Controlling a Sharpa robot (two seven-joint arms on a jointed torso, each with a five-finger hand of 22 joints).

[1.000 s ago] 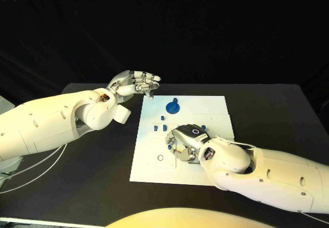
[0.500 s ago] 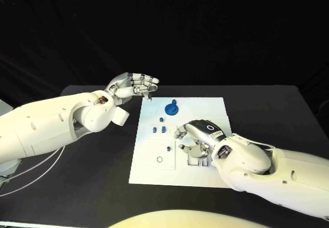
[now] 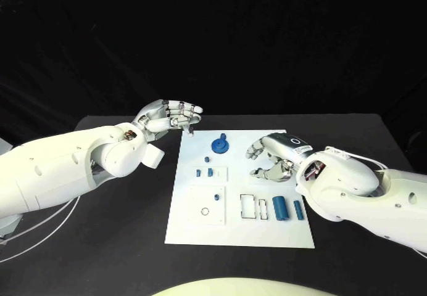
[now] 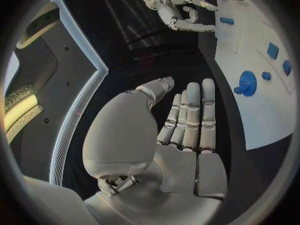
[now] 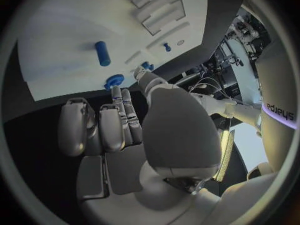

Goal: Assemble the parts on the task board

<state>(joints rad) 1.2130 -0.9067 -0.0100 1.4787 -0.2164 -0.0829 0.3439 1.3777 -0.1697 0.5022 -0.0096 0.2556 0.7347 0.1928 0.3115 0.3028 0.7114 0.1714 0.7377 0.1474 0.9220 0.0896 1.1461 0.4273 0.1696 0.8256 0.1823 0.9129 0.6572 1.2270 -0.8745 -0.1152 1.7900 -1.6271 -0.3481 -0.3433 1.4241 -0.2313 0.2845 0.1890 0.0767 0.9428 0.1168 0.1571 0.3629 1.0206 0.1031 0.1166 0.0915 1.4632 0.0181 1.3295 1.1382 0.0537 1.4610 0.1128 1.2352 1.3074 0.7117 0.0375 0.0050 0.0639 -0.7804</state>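
The left robot hand (image 3: 169,115) is raised above the worktop (image 3: 116,203) just off the board's (image 3: 267,231) far left corner, its white arm coming in low from the left. In the head view its fingers are bent inward toward the thumb; the left wrist view shows them lying straight and close together beside the thumb, with nothing in the palm. It holds nothing.

The right robot hand (image 3: 275,159) hangs over the board's right edge, about midway along it, knuckles up, fingers curled under toward the palm. No part is visible in its grasp, and the right wrist view shows the fingers folded in on an empty palm.

The board lies in the middle of the worktop. On it a round blue part (image 3: 219,145) sits near the far edge, four small blue pieces (image 3: 205,171) lie left of centre, and two blue cylinders (image 3: 282,208) lie side by side near the right edge, below the right robot hand.
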